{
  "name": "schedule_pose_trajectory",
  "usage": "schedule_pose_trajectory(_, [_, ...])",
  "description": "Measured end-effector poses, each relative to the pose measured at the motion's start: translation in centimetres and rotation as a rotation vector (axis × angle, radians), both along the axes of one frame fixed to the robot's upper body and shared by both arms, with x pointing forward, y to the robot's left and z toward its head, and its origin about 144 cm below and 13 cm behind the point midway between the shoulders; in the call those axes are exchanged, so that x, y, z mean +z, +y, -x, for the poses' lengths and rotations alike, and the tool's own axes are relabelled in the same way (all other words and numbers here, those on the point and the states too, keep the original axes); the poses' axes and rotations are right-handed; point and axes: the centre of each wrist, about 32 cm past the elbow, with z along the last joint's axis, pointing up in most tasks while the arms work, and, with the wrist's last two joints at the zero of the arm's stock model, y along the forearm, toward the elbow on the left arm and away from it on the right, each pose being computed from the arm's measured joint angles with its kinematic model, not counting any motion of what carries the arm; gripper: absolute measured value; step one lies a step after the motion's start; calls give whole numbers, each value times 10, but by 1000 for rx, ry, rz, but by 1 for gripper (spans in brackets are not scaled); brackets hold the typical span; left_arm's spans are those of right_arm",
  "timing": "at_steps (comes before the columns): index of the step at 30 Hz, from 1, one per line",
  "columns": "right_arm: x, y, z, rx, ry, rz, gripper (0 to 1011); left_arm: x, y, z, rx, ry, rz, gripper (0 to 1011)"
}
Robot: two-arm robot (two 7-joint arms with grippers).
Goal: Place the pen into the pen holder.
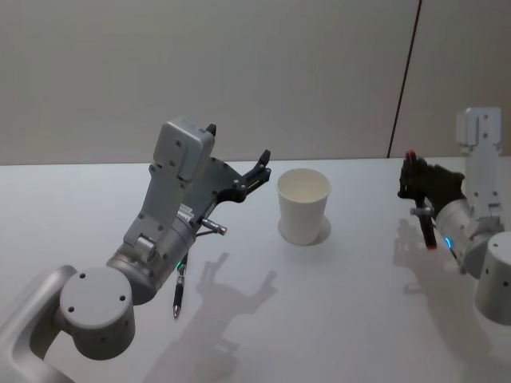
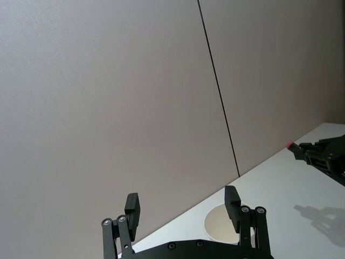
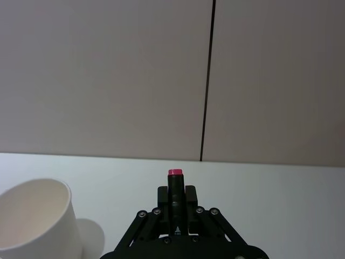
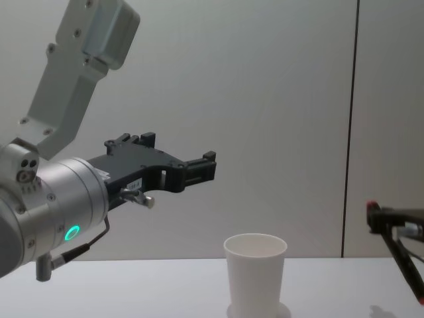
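The pen holder (image 1: 303, 206) is a plain white cup standing upright near the middle of the table, also seen at the cup's rim (image 4: 255, 246). My right gripper (image 1: 412, 171) hovers to the right of it, shut on the pen (image 3: 174, 174). The pen is black with a pink end that sticks out past the fingertips. That pink end of the pen (image 2: 291, 145) points toward the wall. My left gripper (image 2: 182, 199) is raised above the table to the left of the cup, open with nothing between its fingers (image 2: 232, 200).
The white table (image 1: 335, 319) stretches bare in front of and behind the cup. A plain wall with one dark vertical seam (image 1: 403, 88) stands behind. The bulky left arm (image 1: 160, 231) hangs over the table's left part.
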Motion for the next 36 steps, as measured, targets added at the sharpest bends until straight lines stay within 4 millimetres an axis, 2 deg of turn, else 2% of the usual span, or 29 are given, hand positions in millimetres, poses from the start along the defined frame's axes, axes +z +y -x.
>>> schedule_pose_trajectory(18, [6,17,-7,81,-275,-9,166,0,0,0,0,0,0,1003])
schedule_pose_trajectory(29, [1,38,-26,143,-461,-17,166,0,0,0,0,0,0,1003])
schedule_pose_trajectory(36, [-10,52,-41,176,-545,-19,166,0,0,0,0,0,0,1003])
